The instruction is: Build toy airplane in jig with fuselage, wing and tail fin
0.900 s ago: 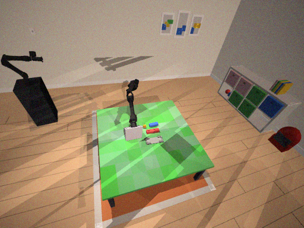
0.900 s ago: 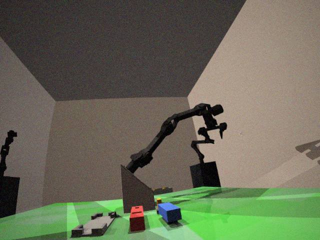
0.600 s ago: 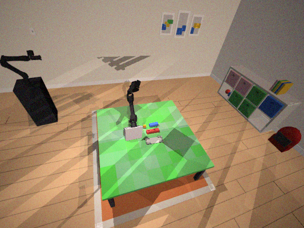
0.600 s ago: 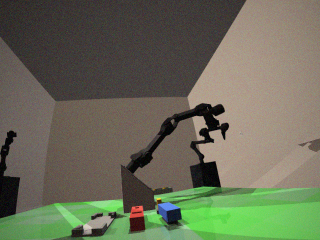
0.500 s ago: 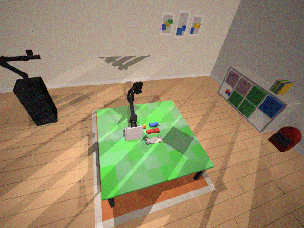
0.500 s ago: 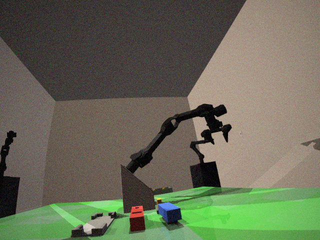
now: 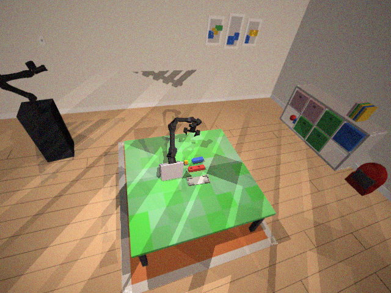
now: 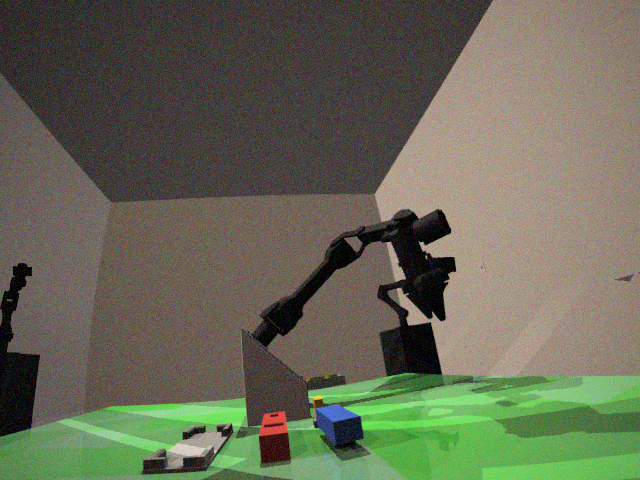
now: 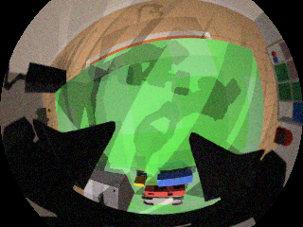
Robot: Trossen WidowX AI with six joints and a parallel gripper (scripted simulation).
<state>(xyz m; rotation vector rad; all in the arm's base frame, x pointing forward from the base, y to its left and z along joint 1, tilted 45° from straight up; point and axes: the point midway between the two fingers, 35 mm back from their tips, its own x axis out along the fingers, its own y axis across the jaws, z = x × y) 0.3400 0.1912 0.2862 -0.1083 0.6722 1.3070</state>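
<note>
The red fuselage [image 7: 196, 168] [image 8: 274, 448] [image 9: 163, 193] lies on the table beside the pale grey jig [image 7: 198, 180] [image 8: 192, 449] [image 9: 162, 200], outside its cradle. Dark slots show in its top. The blue wing [image 7: 198, 159] [image 8: 338, 426] [image 9: 175, 180] lies apart on the fuselage's other side, slightly tilted, its tab not visible. The small yellow tail fin [image 7: 186, 162] [image 8: 317, 400] [image 9: 140, 181] is near the wing, by the panel. My gripper [image 7: 191, 133] [image 8: 436, 316] [image 9: 153, 131] is open and empty, high above the table's far part, well away from the parts.
A pale upright panel [image 7: 171, 171] [image 8: 271, 384] [image 9: 110, 190] with a sloping edge stands in front of the arm's base, close to the tail fin and fuselage. The green table [image 7: 176, 217] [image 8: 537, 423] [image 9: 156, 99] carries all of these. Another arm on a black pedestal [image 7: 47, 132] stands off the table.
</note>
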